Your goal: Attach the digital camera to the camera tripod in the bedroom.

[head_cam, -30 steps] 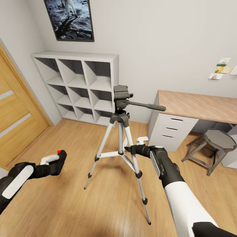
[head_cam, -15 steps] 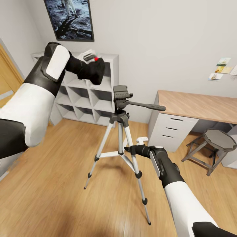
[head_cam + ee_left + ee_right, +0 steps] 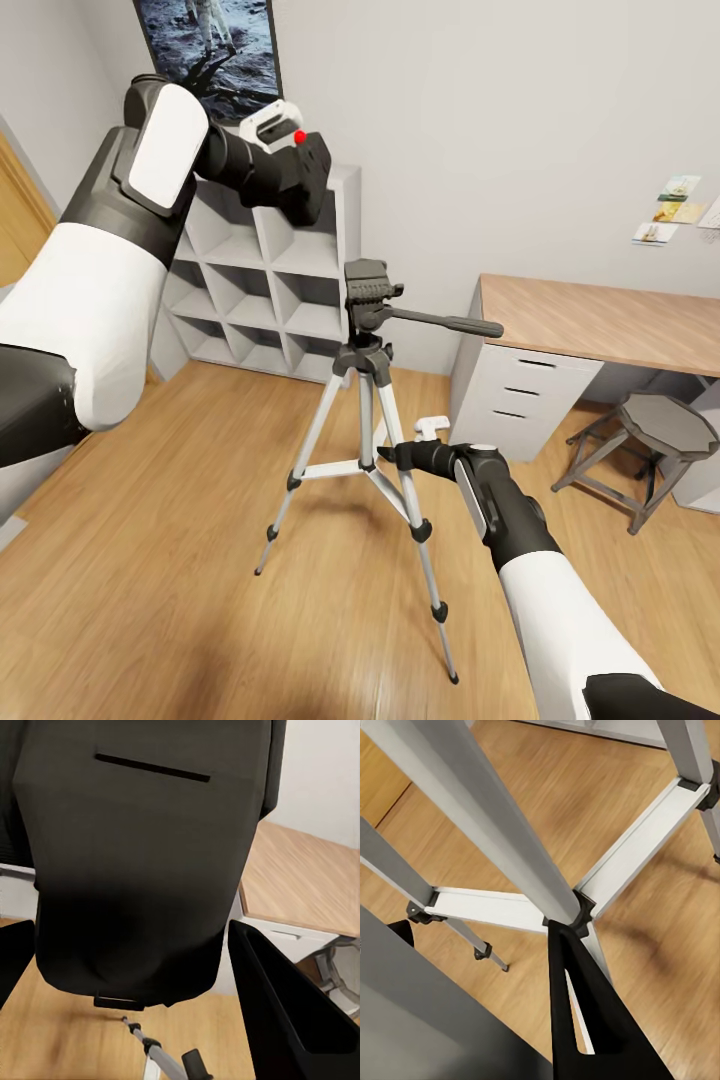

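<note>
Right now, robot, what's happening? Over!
Left gripper holds digital camera, raised above tripod head. Right gripper at camera tripod leg. Leg between fingers.

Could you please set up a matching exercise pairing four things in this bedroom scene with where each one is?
Things:
1. camera
2. tripod
3. stool
4. poster

Places:
A. on the wall above the shelves
B. standing on the wood floor
C. held up in the left gripper
D. beside the desk

Pairs: 1-C, 2-B, 3-D, 4-A
</note>
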Robot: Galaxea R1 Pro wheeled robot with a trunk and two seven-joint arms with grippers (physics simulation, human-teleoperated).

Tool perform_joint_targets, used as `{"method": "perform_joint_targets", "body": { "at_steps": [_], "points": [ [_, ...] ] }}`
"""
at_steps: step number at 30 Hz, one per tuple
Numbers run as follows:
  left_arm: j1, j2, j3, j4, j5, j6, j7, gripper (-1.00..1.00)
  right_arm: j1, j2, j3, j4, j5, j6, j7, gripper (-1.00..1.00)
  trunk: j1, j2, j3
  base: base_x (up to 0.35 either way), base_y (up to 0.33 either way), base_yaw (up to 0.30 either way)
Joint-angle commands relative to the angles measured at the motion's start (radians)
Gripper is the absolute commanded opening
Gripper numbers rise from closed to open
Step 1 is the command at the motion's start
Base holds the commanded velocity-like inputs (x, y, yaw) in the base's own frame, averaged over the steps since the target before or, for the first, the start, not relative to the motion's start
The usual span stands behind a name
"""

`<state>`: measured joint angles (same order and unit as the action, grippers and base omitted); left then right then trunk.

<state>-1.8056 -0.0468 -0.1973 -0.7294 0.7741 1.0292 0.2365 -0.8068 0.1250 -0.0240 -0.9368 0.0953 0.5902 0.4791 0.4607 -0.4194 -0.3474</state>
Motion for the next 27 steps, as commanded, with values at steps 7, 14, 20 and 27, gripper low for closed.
{"method": "perform_joint_targets", "body": {
  "at_steps": [7,14,20,27],
  "points": [
    [-0.001,-0.005,-0.023,-0.021,-0.016,-0.014,0.01,-1.0,0.0,0.001,-0.002,0.0,0.013,0.007,0.009,-1.0,0.001,-0.001,-0.002,0.0,0.0,0.0],
    [0.0,-0.011,-0.046,-0.016,-0.065,-0.087,0.006,-1.0,0.0,0.002,-0.002,0.001,0.013,0.003,0.005,-1.0,0.001,-0.001,-0.002,0.0,0.0,0.0],
    [0.0,-0.031,-0.228,-0.012,-0.071,-0.096,-0.044,-1.0,0.0,0.002,-0.002,0.001,0.013,0.003,0.003,-1.0,0.001,-0.001,-0.002,0.0,0.0,0.0],
    [0.0,0.101,-0.297,0.015,-0.094,-0.241,-0.597,-1.0,0.0,0.001,-0.002,0.001,0.012,0.005,0.003,-1.0,0.001,-0.001,-0.002,0.0,0.0,0.0]
  ]
}}
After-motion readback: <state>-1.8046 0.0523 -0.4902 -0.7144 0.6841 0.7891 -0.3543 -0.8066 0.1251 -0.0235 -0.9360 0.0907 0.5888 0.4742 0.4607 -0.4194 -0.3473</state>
